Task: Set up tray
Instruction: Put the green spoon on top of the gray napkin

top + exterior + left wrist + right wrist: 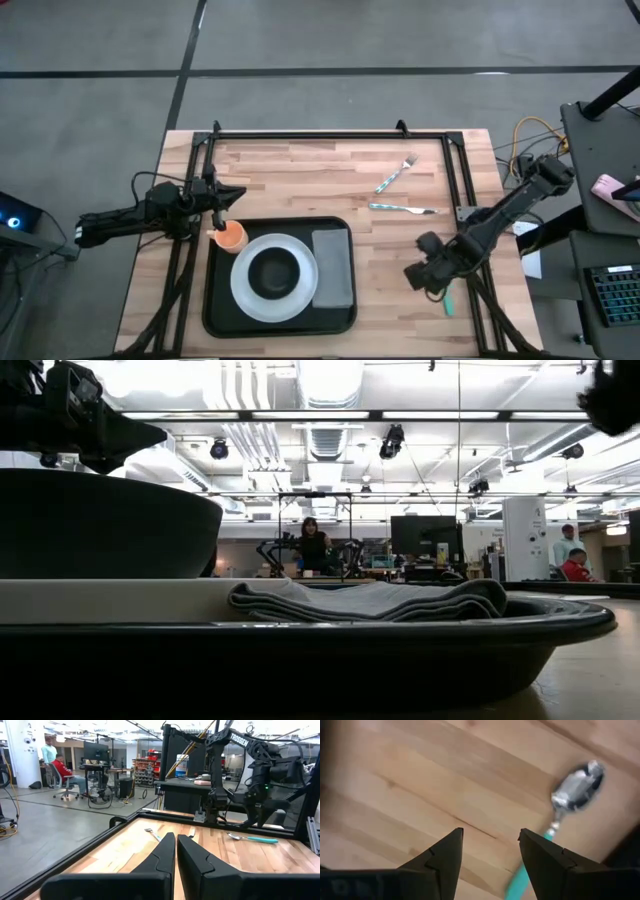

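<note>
table (300,170): 1, light wood butcher-block top with a black frame along its edges
arms: 2, dark; left one reaches in from the table's left edge, right one from the right edge
tray (215,310): 1, black, rounded corners, raised rim, at the near-centre of the table
plate (242,292): 1, white, on the tray's left half
bowl (274,270): 1, black, sitting on the plate
napkin (333,265): 1, grey, folded, on the tray's right side, just beside the plate
cup (231,236): 1, orange, at the tray's far-left corner
cutlery: 3 pieces, all teal-handled and off the tray; 2 forks (396,173) (402,208) right of centre, 1 spoon (575,787) by the right edge
left gripper (226,196): just beside the cup, fingers (197,857) pressed nearly together, holding nothing
right gripper (490,847): above the spoon, fingers spread apart, empty
</note>
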Robot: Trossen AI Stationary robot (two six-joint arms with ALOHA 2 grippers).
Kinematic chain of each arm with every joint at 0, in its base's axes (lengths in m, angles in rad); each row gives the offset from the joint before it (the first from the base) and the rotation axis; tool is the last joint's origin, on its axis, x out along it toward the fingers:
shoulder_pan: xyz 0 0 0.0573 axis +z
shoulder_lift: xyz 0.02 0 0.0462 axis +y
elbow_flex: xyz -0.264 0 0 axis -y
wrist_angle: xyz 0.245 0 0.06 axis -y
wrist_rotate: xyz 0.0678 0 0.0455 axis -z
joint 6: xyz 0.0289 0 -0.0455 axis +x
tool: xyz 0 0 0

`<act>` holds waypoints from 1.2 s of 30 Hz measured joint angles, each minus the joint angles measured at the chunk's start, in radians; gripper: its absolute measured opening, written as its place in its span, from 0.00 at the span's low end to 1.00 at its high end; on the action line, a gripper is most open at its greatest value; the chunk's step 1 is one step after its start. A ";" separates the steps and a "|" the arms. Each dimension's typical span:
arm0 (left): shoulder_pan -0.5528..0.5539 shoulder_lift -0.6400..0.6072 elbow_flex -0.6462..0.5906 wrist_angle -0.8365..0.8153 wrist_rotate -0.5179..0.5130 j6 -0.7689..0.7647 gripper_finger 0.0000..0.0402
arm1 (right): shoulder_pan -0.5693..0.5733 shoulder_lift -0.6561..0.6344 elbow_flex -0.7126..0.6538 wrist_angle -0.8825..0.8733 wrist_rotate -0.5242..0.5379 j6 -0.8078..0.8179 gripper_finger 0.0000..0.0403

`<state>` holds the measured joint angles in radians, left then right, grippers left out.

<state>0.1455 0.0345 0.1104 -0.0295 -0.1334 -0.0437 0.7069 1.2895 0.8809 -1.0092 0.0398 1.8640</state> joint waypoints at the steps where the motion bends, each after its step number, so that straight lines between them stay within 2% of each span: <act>1: 0.000 0.000 0.000 0.000 0.000 0.000 0.00 | 0.016 -0.011 -0.016 0.001 -0.005 0.048 0.46; 6: 0.000 0.000 0.000 0.000 0.000 0.000 0.00 | 0.094 -0.036 -0.079 -0.004 -0.079 0.197 0.45; 10: 0.000 0.000 0.000 0.000 0.000 0.000 0.00 | 0.146 -0.021 -0.097 -0.002 -0.114 0.225 0.46; 16: 0.000 0.000 0.000 0.000 0.000 0.000 0.00 | 0.185 0.040 -0.106 -0.002 -0.112 0.231 0.44; 28: 0.000 0.000 0.000 0.000 -0.005 0.000 0.00 | 0.186 0.119 -0.217 0.175 -0.131 0.271 0.44; 36: 0.000 0.000 0.000 0.000 -0.007 0.000 0.00 | 0.186 0.115 -0.286 0.293 -0.136 0.272 0.40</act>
<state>0.1455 0.0345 0.1104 -0.0293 -0.1402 -0.0437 0.8925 1.4044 0.5946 -0.7158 -0.0960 2.1360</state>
